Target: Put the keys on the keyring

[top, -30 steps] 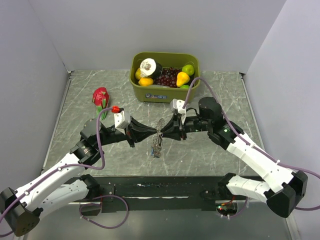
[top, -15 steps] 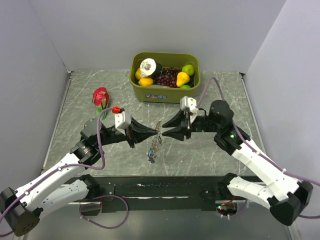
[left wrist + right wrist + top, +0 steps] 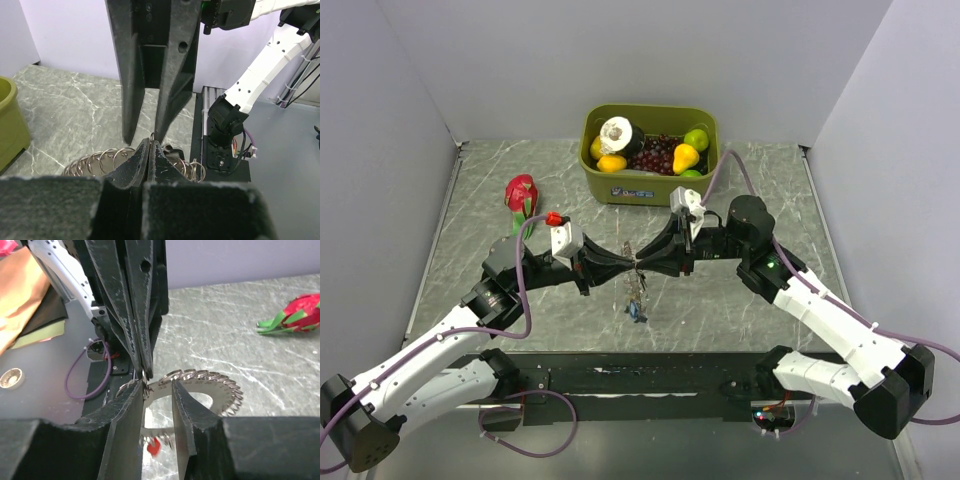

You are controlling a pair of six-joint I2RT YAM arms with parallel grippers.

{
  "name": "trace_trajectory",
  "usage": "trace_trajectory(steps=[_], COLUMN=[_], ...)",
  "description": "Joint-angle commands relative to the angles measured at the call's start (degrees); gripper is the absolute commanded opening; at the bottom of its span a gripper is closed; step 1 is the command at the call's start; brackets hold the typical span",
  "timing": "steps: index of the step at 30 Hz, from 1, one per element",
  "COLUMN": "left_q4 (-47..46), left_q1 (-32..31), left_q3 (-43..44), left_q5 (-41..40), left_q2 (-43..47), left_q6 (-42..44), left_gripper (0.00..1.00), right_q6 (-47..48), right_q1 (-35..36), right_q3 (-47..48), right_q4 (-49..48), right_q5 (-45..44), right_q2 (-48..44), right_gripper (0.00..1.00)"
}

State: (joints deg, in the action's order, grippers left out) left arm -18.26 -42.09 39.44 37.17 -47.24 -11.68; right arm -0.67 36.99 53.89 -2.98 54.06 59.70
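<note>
Right gripper (image 3: 156,386) has returned to the keyring (image 3: 210,377) over the table (image 3: 750,300) centre, jaws partly released astride its rim. Left gripper (image 3: 149,145) stays clenched on it. Threading likely resumes.

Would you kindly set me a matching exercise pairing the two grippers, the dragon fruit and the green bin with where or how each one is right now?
1. left gripper
2. right gripper
3. dragon fruit
4. green bin

A. lying on the table, nearer the left wall than the bin
B. jaws apart at the keyring
C. pinched shut on the keyring's rim
D. at the table's far edge, holding fruit

Pairs: 1-C, 2-B, 3-A, 4-D
</note>
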Motion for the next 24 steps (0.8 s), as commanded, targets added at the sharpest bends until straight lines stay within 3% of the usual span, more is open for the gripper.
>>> trace_trajectory(steps=[1, 2, 3, 6, 13, 22, 24], left_q4=[-3.36, -3.45, -3.53, -3.36, 2.42, 36.35, 41.97], left_q1=[-0.1, -0.1, -0.1, -0.1, -0.1, -0.01, -0.01], left_q3=[0.99, 0.99, 0.99, 1.16, 3.7, 21.45, 24.71], left_q5=[0.98, 0.98, 0.89, 0.54, -0.43, -3.24, -2.11], left_q2=[0.31, 0.31, 0.4, 0.57, 0.75, -7.06, -10.31], left_q6=[0.08, 0.08, 0.08, 0.34, 2.89, 17.91, 20.46], left_gripper=[0.01, 0.01, 0.01, 0.01, 0.01, 0.25, 0.39], right_q6=[-2.06, -1.71, -1.36, -0.13, 5.57, 19.81, 21.4], right_q1=[0.36, 0.45, 0.71, 0.8, 0.89, 0.8, 0.71], right_q3=[0.43, 0.69, 1.56, 2.45, 4.38, 13.17, 14.57], right_q4=[-4.84, -3.53, -2.82, -0.37, 6.83, 28.8, 31.27], right_q5=[1.39, 2.09, 2.1, 2.01, 0.7, -1.68, -1.42], right_q2=[-0.03, 0.76, 1.11, 2.08, 2.26, 6.47, 7.18], right_gripper=[0.27, 0.23, 0.11, 0.0, 0.0, 0.0, 0.0])
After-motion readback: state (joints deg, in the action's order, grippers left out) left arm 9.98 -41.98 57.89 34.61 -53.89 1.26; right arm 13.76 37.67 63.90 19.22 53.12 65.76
